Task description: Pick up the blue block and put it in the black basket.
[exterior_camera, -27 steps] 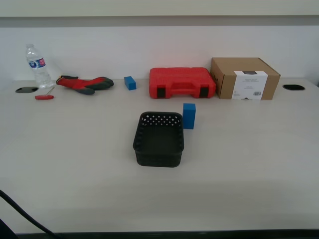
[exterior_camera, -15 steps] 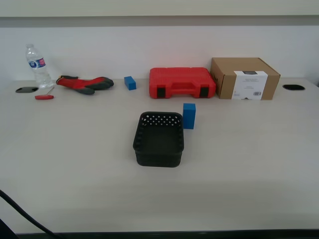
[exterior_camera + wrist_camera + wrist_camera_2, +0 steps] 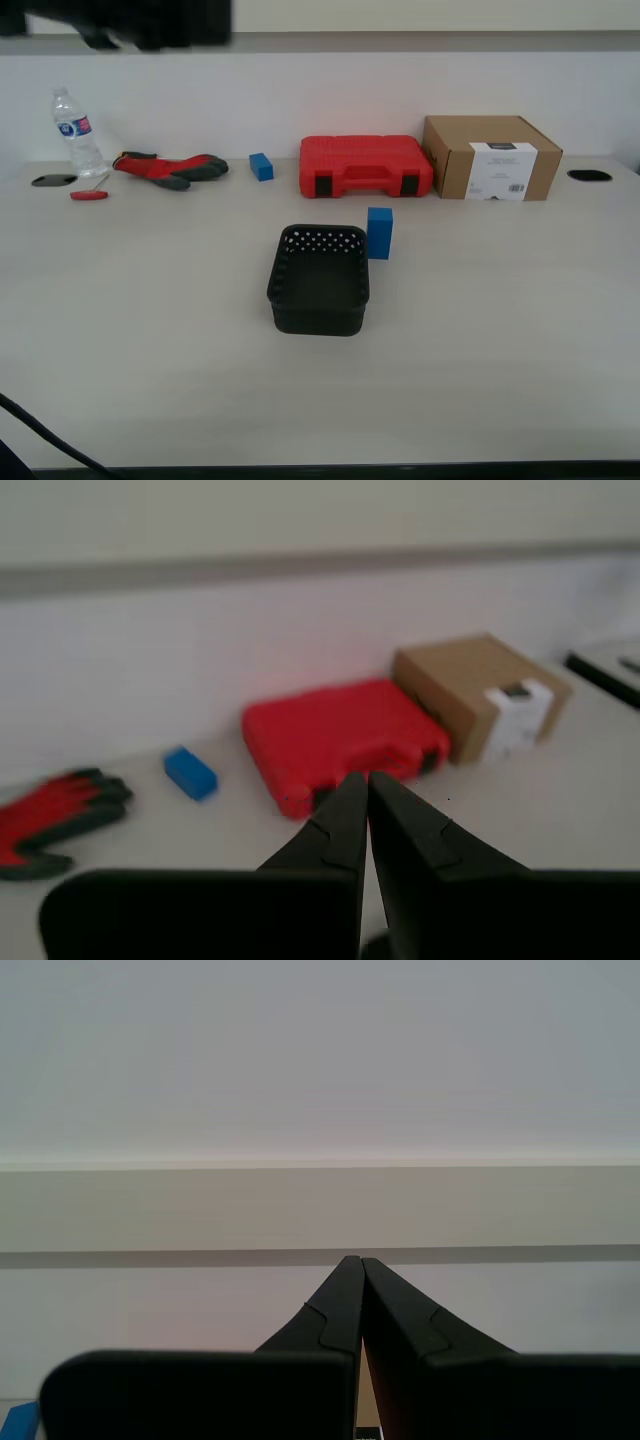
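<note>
The blue block [image 3: 379,233] stands upright on the table, touching or just beside the far right corner of the black basket [image 3: 318,320]. The basket is empty in the exterior view. A dark blurred arm part [image 3: 120,25] shows at the exterior view's upper left; I cannot tell which arm it is. My first gripper [image 3: 367,780] is shut and empty, held above the table and facing the back wall. My second gripper [image 3: 355,1262] is shut and empty, facing the wall. The block does not show in either wrist view, and only a bit of the basket shows at the bottom of the first.
Along the back stand a red tool case [image 3: 365,166], a cardboard box [image 3: 490,157], a small blue cube [image 3: 261,166], a red-grey glove [image 3: 170,168], a water bottle [image 3: 75,132] and a red screwdriver [image 3: 88,195]. A cable [image 3: 40,430] crosses the front left corner.
A dark blurred arm part has come into the exterior view's upper left. The block, the basket and the other objects have not moved.
</note>
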